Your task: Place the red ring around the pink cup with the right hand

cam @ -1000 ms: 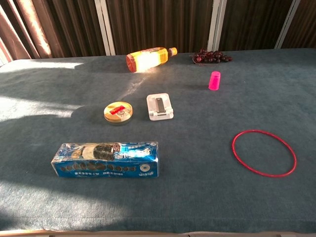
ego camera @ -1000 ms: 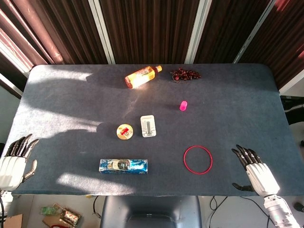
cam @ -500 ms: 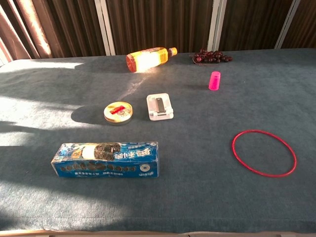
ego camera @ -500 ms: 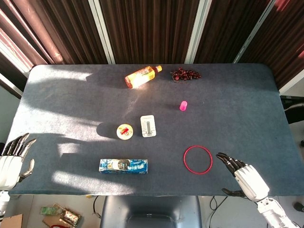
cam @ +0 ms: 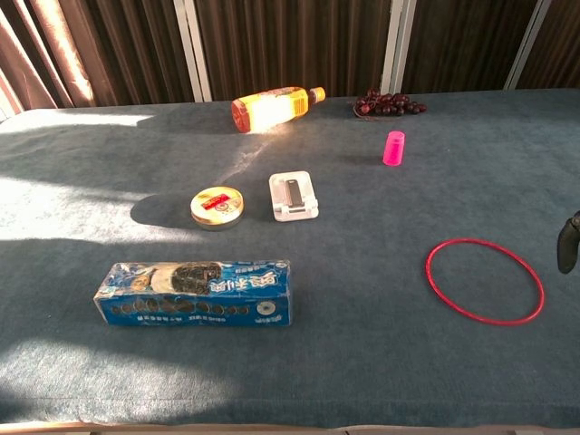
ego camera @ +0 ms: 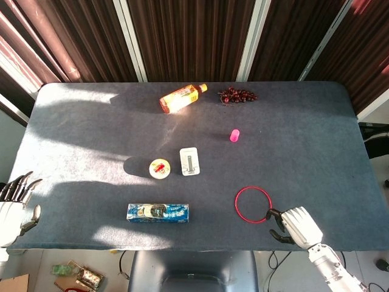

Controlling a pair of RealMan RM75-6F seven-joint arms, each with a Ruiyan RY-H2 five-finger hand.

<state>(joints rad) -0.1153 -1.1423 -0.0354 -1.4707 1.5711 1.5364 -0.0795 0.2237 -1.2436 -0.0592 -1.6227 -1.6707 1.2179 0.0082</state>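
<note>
The red ring (ego camera: 236, 205) lies flat on the dark blue table, near the front right, and shows in the chest view as the same thin ring (cam: 480, 240). The small pink cup (ego camera: 234, 135) stands upright farther back, also seen as the pink cup (cam: 393, 148), well apart from the ring. My right hand (ego camera: 295, 225) hovers at the ring's near-right edge with its dark fingers bent down toward the cloth, holding nothing. One finger (cam: 568, 243) enters the chest view at the right border, beside the ring. My left hand (ego camera: 12, 205) hangs open off the table's front left corner.
An orange bottle (ego camera: 182, 98) lies on its side at the back, with dark grapes (ego camera: 237, 95) to its right. A round tin (ego camera: 159, 168) and a white case (ego camera: 190, 162) sit mid-table. A blue biscuit box (ego camera: 158, 212) lies near the front edge.
My right hand has slid left to the ring's edge and turned its fingers downward. The left hand has barely moved. The ring has stayed put.
</note>
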